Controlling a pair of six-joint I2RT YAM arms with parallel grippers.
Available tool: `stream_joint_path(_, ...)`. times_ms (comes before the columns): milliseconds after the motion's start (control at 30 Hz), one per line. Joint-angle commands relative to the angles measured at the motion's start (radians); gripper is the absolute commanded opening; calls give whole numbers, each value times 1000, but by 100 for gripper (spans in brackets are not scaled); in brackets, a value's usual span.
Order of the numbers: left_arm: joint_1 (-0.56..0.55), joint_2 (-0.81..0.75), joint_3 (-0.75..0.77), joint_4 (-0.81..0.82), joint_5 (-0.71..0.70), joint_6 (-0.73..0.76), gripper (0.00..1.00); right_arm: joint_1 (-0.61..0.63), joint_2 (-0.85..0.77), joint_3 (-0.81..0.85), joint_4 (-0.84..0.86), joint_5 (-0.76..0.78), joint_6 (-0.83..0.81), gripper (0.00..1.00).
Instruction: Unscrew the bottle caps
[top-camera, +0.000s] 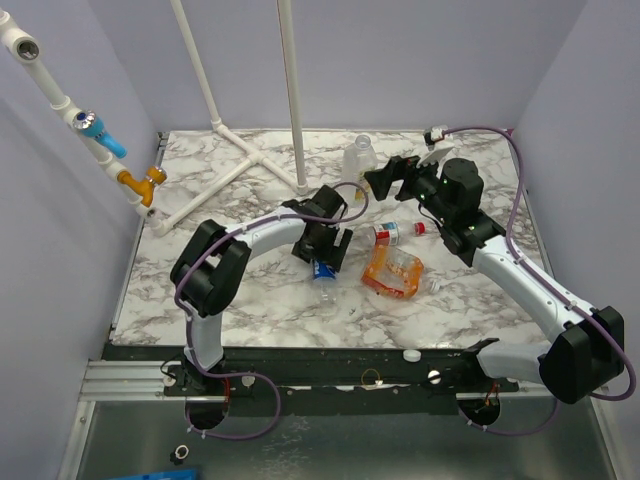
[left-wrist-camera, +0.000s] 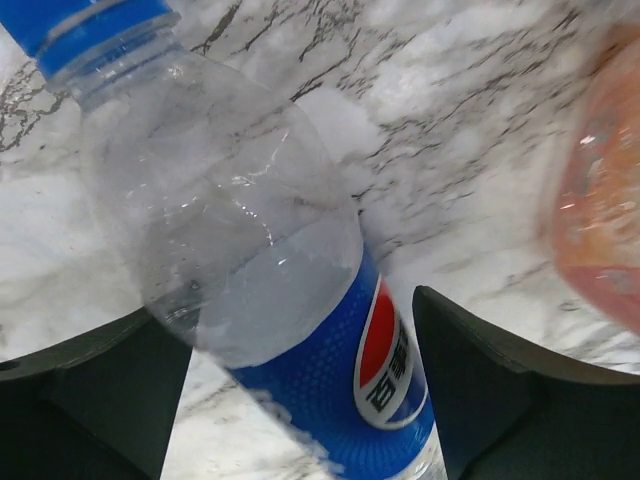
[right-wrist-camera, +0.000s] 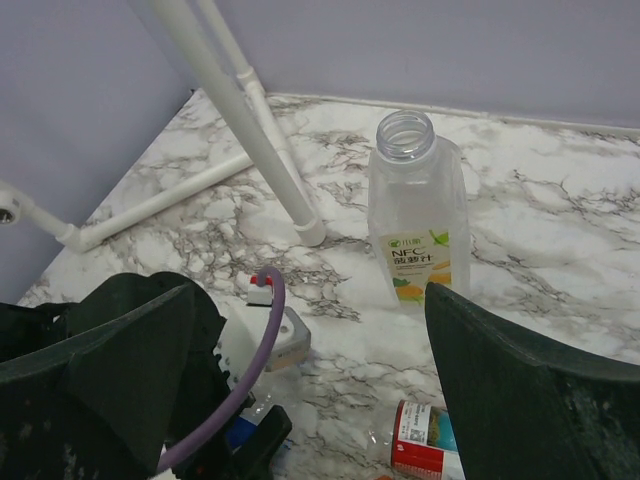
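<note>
One blue cap (left-wrist-camera: 90, 30) sits on the Pepsi bottle (left-wrist-camera: 300, 340), lying on its side on the table (left-wrist-camera: 480, 130) between the unclenched fingers of the left end effector (left-wrist-camera: 300, 320). Round and thin-walled, it could roll or buckle under a squeeze, with the right end effector (right-wrist-camera: 310, 292) released, empty and well apart.

Bright, even light casts soft shadows; the left wrist view is blurred, the orange bottle (left-wrist-camera: 600, 200) at its edge smeared.

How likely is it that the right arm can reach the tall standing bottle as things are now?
Probably yes. The right gripper is open and faces the tall bottle, which stands upright close ahead; nothing visible stands between them.
</note>
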Motion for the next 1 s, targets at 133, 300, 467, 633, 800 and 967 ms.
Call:
stream_joint_path(133,-1,-111,-164,138,-34,389,80,8,-14,-6,-1,-16,17,100)
stream_joint_path(300,-1,-202,-225,132,50,458,69,8,-11,4,-3,-23,28,100)
stream_joint_path(467,0,-341,-237,128,102,540,51,10,0,40,-34,-17,43,100)
stream_joint_path(633,1,-458,-169,145,134,529,47,9,18,120,-119,26,99,100)
stream_joint_path(800,1,-545,-102,159,105,524,41,8,17,225,-236,33,156,100)
stream_joint_path(967,1,-647,-112,291,147,508,39,8,8,324,-291,-17,226,100)
